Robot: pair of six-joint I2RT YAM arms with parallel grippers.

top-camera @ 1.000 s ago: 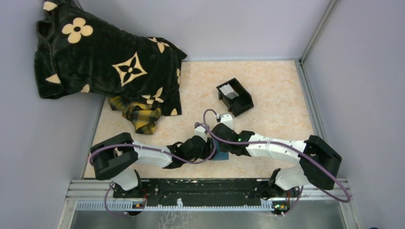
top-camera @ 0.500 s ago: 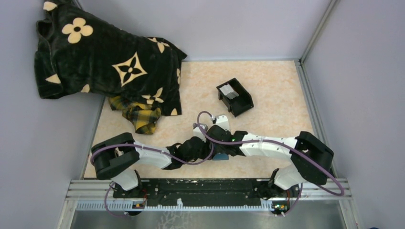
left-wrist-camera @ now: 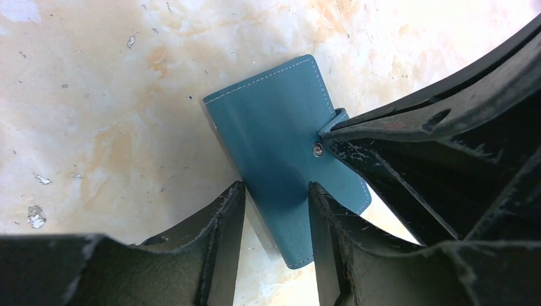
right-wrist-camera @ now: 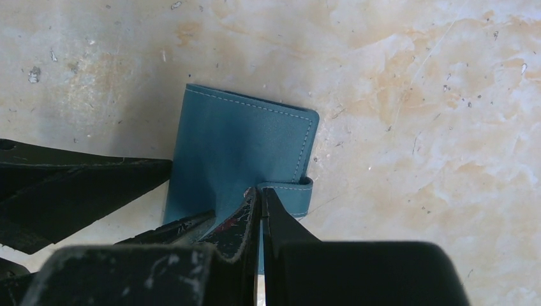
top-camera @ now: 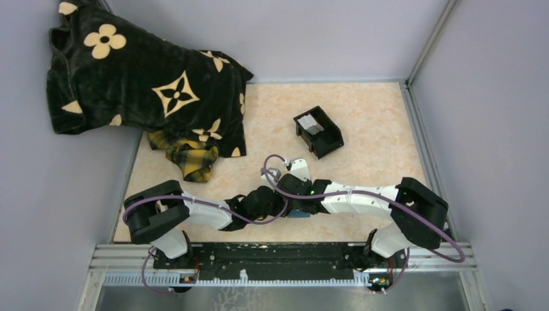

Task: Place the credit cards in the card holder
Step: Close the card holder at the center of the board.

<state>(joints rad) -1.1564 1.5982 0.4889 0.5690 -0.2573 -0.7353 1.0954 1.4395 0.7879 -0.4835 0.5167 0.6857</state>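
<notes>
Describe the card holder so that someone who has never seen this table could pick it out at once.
On the beige marbled table, look at the near middle, where both arms meet. The card holder lies flat there: a closed teal-blue wallet with pale stitching and a snap tab, the only blue thing, unlike the black box farther back.

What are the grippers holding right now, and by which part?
The right gripper pinches the flat blue leather card holder by its snap strap. The left gripper straddles one corner; grip unclear.
</notes>
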